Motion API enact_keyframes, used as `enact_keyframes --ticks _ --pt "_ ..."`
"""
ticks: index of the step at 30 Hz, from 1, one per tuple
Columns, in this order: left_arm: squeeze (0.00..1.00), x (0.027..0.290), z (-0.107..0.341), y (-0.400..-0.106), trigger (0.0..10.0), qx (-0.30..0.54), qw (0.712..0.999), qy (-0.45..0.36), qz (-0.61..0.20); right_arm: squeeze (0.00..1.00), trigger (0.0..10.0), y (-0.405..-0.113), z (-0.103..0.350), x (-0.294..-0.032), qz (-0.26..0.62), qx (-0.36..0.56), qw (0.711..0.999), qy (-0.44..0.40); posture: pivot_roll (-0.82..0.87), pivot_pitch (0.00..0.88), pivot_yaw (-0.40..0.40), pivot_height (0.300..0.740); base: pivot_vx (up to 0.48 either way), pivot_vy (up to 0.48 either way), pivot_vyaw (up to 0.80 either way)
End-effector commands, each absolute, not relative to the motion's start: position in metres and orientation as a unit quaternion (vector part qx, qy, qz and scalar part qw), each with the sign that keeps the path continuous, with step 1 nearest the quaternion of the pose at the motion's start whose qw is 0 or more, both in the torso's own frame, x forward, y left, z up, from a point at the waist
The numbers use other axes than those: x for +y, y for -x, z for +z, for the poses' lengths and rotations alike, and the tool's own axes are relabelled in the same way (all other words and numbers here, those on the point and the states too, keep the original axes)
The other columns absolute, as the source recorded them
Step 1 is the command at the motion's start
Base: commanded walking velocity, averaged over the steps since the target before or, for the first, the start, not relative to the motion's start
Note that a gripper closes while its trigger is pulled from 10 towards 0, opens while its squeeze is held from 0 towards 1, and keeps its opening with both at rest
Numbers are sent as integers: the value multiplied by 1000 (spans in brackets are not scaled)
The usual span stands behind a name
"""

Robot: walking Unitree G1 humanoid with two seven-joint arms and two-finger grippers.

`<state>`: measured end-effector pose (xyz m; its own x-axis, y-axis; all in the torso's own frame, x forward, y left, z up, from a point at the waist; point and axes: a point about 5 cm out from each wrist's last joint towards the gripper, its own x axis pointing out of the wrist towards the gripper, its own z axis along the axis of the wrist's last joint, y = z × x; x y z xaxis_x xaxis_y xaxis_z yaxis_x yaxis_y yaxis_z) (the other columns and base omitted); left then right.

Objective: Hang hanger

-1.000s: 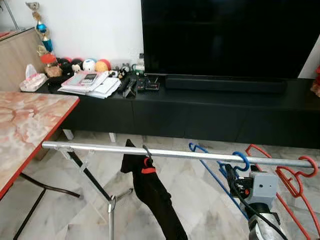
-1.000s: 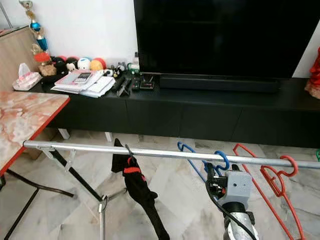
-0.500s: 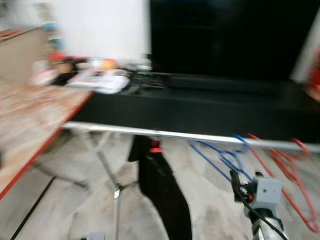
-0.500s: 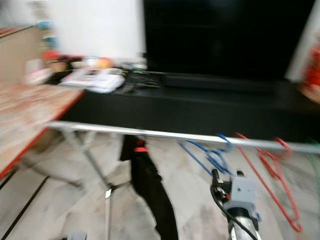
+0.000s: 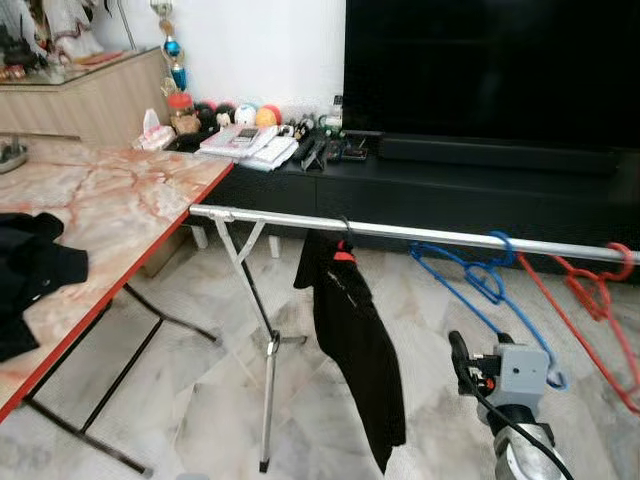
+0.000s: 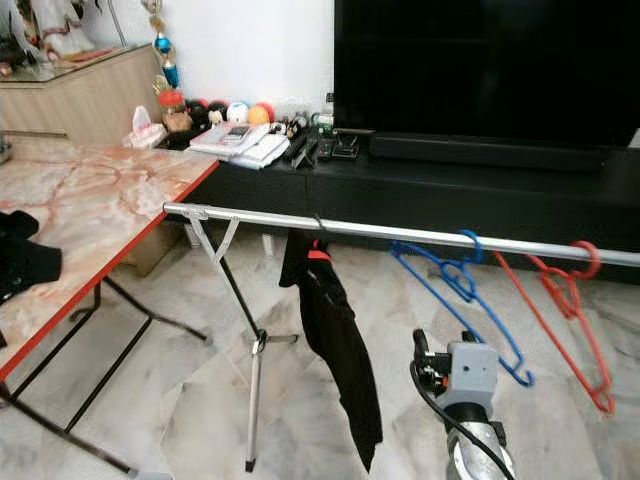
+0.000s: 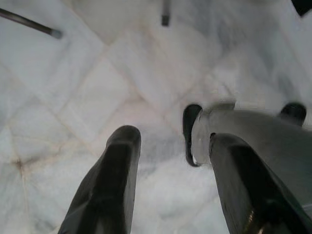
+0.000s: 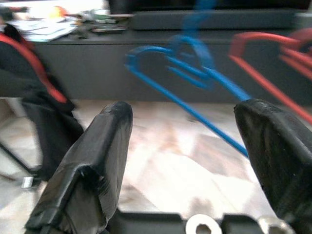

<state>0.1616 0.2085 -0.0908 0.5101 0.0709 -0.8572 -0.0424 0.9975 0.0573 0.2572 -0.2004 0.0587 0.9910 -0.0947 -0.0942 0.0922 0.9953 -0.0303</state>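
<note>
Blue hanger (image 5: 478, 277) hangs hooked on the silver rail (image 5: 400, 233), between a black garment (image 5: 352, 335) and a red hanger (image 5: 590, 305). Right gripper (image 8: 187, 161) sits below the rail, fingers spread and empty. Left gripper (image 7: 170, 180) points at the marble floor (image 7: 97, 87), fingers apart, holding nothing.

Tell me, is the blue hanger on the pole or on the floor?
On the pole. The blue hanger's hook curls over the silver pole, between the black garment and red hanger.
</note>
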Motion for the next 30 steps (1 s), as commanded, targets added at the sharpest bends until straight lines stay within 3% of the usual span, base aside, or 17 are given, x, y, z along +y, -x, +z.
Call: enact_keyframes --ticks 1,9,17,22,25,30 --pt "0 218 -91 -156 10000 497 867 -20 36 0 10000 -258 58 -197 -42 46 998 11 14 0 5 740 -270 0 0" --pt "0 224 -94 -145 10000 506 862 -24 38 0 10000 -258 40 -197 -44 79 996 -3 12 0 7 740 -168 0 0" --pt "0 214 -94 -152 10000 502 864 -18 37 0 10000 -250 -16 -194 -43 214 975 -33 15 0 14 740 0 0 0" --pt "0 209 -94 -152 10000 501 865 -17 33 0 10000 -232 -46 -189 -36 310 949 -29 21 0 21 740 0 0 0" --pt "0 213 -92 -156 10000 498 866 -20 34 0 10000 -199 -72 -192 -46 405 913 -19 29 0 22 740 0 0 0" --pt "0 215 -91 -157 10000 497 867 -20 37 0 10000 -178 -84 -191 -54 439 897 -15 40 0 21 740 0 0 0"
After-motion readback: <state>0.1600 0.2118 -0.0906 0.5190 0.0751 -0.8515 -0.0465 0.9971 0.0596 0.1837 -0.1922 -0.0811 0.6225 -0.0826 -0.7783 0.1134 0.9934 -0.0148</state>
